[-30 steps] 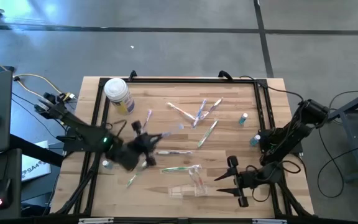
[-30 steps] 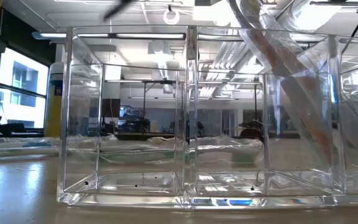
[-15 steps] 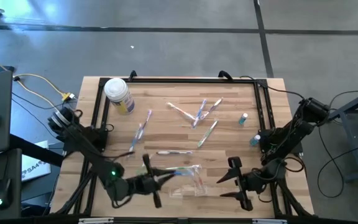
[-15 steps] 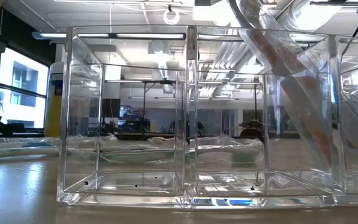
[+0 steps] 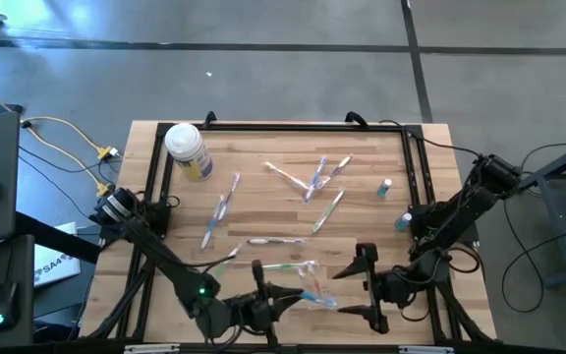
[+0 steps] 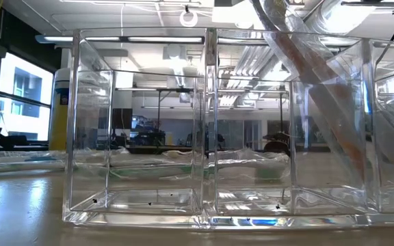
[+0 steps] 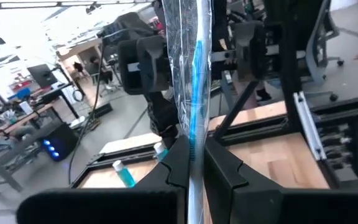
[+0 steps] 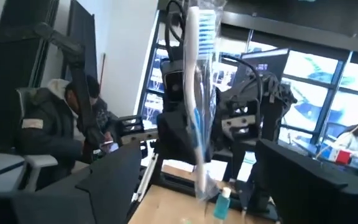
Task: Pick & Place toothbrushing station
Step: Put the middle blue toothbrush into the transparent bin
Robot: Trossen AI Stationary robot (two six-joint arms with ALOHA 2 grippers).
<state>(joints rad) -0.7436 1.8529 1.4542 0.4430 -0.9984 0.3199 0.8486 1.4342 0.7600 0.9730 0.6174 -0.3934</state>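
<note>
My left gripper [image 5: 288,297] reaches along the table's near edge, shut on a white-and-blue toothbrush [image 5: 314,297] in a clear wrapper. The brush sticks out toward my right gripper [image 5: 338,294], which is open. Its fingers stand on either side of the brush's free end without touching it. The clear holder [image 5: 308,278] stands on the table just beyond the brush; in the low view the holder [image 6: 211,130] fills the picture, with a wrapped toothbrush [image 6: 320,102] leaning inside it. Several more toothbrushes [image 5: 312,179] lie flat on the wooden table. My left gripper pinches the wrapped toothbrush between its two fingers at the handle end [image 7: 192,148]. The fingers come level from the table's left and lie along the brush. The brush is lifted clear of the table, with its bristle head [image 8: 204,25] at the far free end.
A white-lidded jar with a yellow label [image 5: 187,149] stands at the far left. Two small teal bottles [image 5: 386,187] [image 5: 402,222] stand near the right rail. A black frame [image 5: 416,167] borders the tabletop. A seated person [image 8: 55,124] shows in the room beyond.
My left gripper has carried the toothbrush from the table's left middle toward the near edge and then right, up to the right gripper, turning level as it went. My right gripper has risen a little and opened wider.
</note>
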